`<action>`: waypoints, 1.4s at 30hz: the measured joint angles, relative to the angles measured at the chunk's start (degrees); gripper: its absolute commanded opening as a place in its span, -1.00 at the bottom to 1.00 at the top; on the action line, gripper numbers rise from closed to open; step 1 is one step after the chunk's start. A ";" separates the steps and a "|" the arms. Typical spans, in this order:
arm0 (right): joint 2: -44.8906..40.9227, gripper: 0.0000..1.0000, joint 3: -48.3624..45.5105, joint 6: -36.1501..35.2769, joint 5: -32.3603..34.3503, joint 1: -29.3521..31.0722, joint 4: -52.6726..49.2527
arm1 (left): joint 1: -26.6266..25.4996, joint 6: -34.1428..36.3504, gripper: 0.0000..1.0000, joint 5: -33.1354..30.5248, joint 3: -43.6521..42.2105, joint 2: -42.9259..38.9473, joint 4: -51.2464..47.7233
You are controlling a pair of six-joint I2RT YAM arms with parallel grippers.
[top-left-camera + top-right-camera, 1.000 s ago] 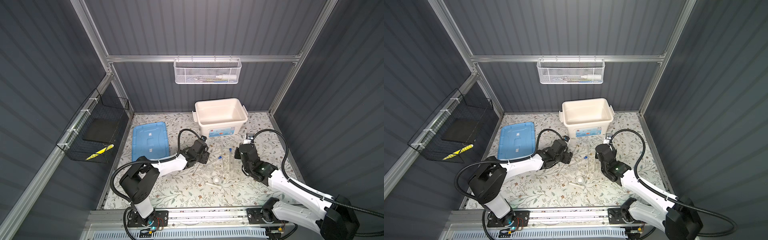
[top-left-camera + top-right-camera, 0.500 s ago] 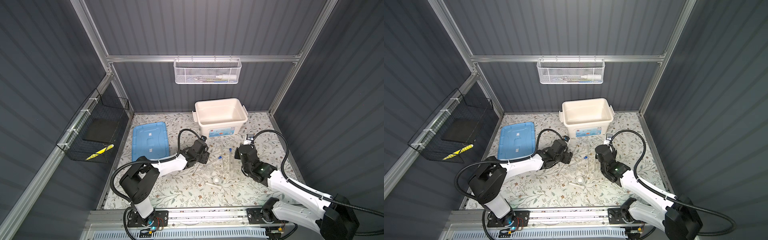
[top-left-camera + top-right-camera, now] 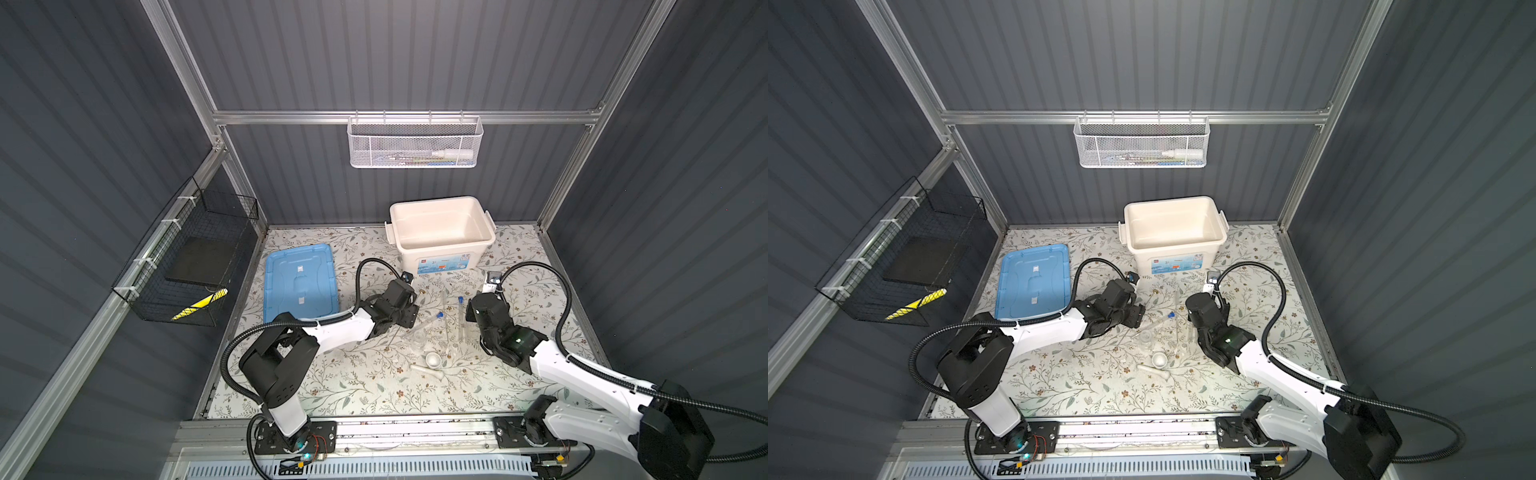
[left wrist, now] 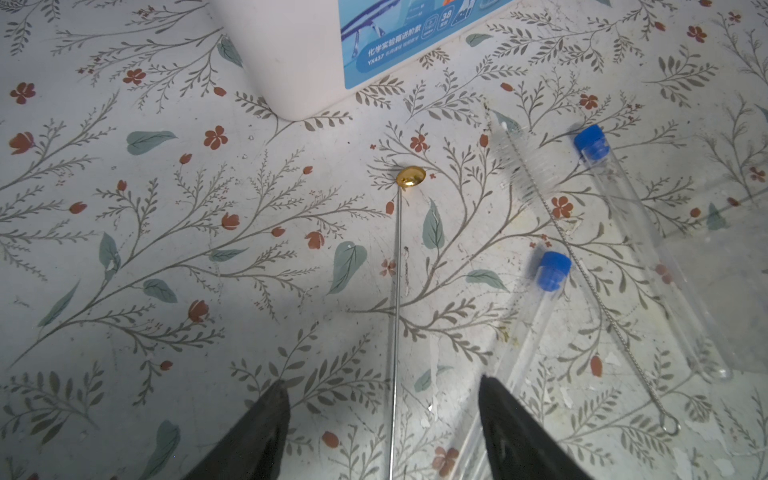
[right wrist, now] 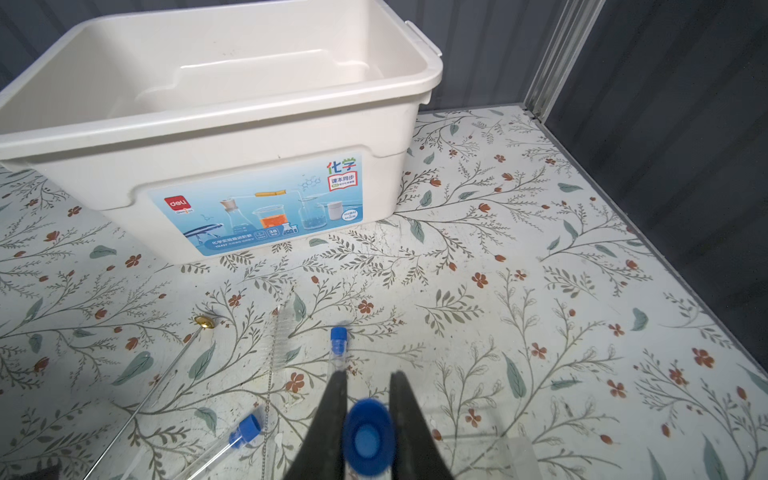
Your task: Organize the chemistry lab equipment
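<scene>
I am hovering the left gripper [image 4: 382, 432], jaws apart, astride the thin rod [image 4: 395, 299], whose long axis is running straight ahead toward the white tub [image 4: 286, 54], while the right gripper [image 5: 365, 376] is clamping a blue-capped tube [image 5: 368, 440] in front of that tub, short of its wall.

Floral surface [image 3: 1084, 386]: open white tub [image 3: 1173, 232] at far centre, blue lid [image 3: 1034, 286] lying flat to its left. Mid-surface: blue-capped test tube [image 3: 1163, 320], clear beaker [image 3: 1147, 337] just near of it, small white bowl [image 3: 1159, 358] with white pestle [image 3: 1154, 370] just beside. Back wall: white mesh basket [image 3: 1142, 143]; left wall: black wire basket [image 3: 901, 266].
</scene>
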 measured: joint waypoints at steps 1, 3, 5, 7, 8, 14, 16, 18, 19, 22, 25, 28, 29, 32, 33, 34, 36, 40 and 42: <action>0.00 -0.65 -0.28 0.00 0.17 0.26 0.13 | 0.00 0.00 0.48 0.00 0.00 0.00 -0.04; 0.00 -0.64 -0.83 -0.04 0.63 0.79 0.31 | 0.00 0.00 0.48 0.02 0.00 0.00 -0.13; 0.02 -0.63 -0.92 -0.15 0.96 1.18 0.33 | 0.00 0.00 0.48 0.00 -0.02 0.00 -0.15; 0.07 -0.62 -0.92 -0.22 1.33 1.46 0.37 | 0.00 0.00 0.48 0.02 -0.02 0.00 -0.13; 0.09 -0.62 -0.92 -0.22 1.53 1.51 0.37 | 0.00 0.00 0.48 0.02 -0.02 0.00 -0.15; 0.13 -0.60 -0.92 -0.20 1.88 1.77 0.39 | 0.00 0.00 0.48 0.00 -0.26 0.00 -0.17; 0.13 -0.58 -0.92 -0.17 1.97 1.77 0.37 | 0.00 0.00 0.48 0.00 -0.50 0.00 -0.17; 0.13 -0.58 -0.94 -0.09 2.03 1.77 0.35 | 0.00 0.00 0.48 0.02 -0.66 0.00 -0.24; 0.13 -0.56 -0.94 -0.02 2.12 1.77 0.33 | 0.00 0.00 0.48 0.00 -0.66 0.00 -0.35; 0.13 -0.53 -0.94 0.15 2.19 1.77 0.26 | 0.00 0.00 0.48 0.02 -0.66 0.00 -0.39; 0.11 -0.50 -1.05 0.44 2.21 1.77 0.24 | 0.00 0.02 0.48 0.28 -0.66 0.00 -0.39; 0.09 -0.46 -1.27 0.63 2.32 1.77 -0.20 | 0.00 0.28 0.48 1.86 -0.66 0.00 -0.39; 0.07 -0.44 -1.31 0.81 2.43 1.77 -0.39 | 0.00 0.48 0.48 2.49 -0.66 0.00 -0.42; -0.28 -0.37 -1.49 1.07 2.69 1.77 -0.92 | 0.00 1.03 0.47 4.00 -0.63 0.00 -0.72; -0.46 -0.33 -1.53 1.16 2.73 1.77 -1.07 | 0.00 1.29 0.47 4.46 -0.63 0.00 -0.90; -0.72 -0.26 -1.53 1.31 2.82 1.77 -1.18 | 0.00 1.66 0.47 4.85 -0.63 0.00 -1.16; -1.29 -0.15 -1.53 1.53 2.99 1.77 -1.27 | 0.00 2.56 0.47 5.66 -0.63 0.00 -1.68; -2.14 0.13 -1.46 1.14 2.97 1.75 -1.64 | 0.00 4.87 0.46 7.72 -0.24 0.00 -3.56; -2.23 0.22 -1.09 0.68 2.82 1.57 -2.51 | 0.02 6.12 0.45 8.98 0.61 0.13 -4.92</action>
